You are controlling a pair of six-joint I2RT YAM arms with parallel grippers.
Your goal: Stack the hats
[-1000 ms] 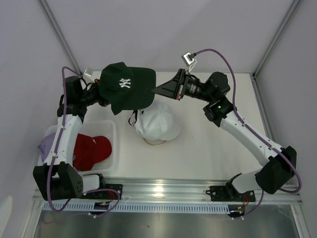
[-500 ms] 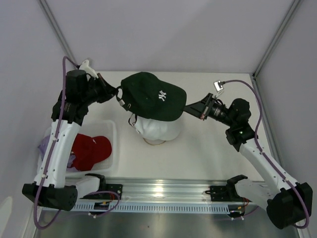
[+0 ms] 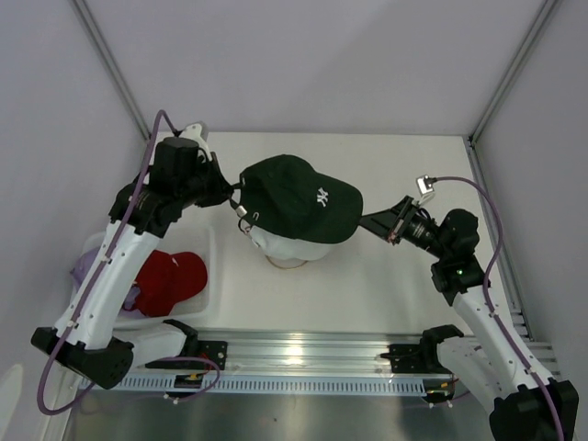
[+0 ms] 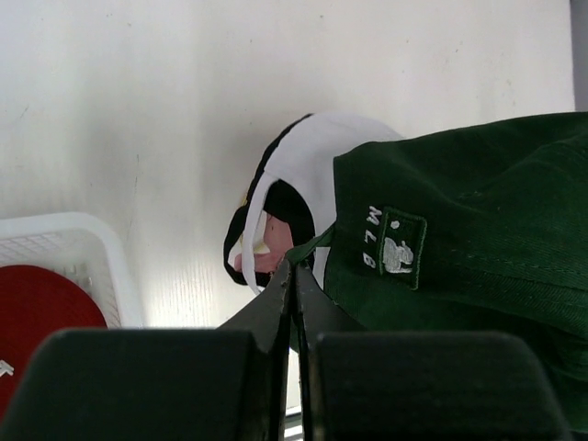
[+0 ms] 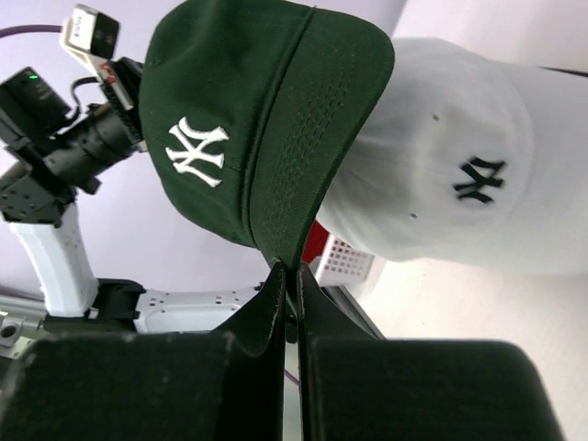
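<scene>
A dark green cap with a white NY logo hangs just above a white cap at the table's middle. My left gripper is shut on the green cap's back strap. My right gripper is shut on the edge of its brim. The white cap carries a black NY logo and sits on a stack; black and pink show under it in the left wrist view. A red cap and a lavender one lie in the basket.
A white mesh basket stands at the left near edge, and its corner shows in the left wrist view. A metal rail runs along the front. Grey walls close in the sides and back.
Both arms have carried the green cap a little forward and to the right over the white cap, and its brim has come down. The right arm has drawn back toward the right.
</scene>
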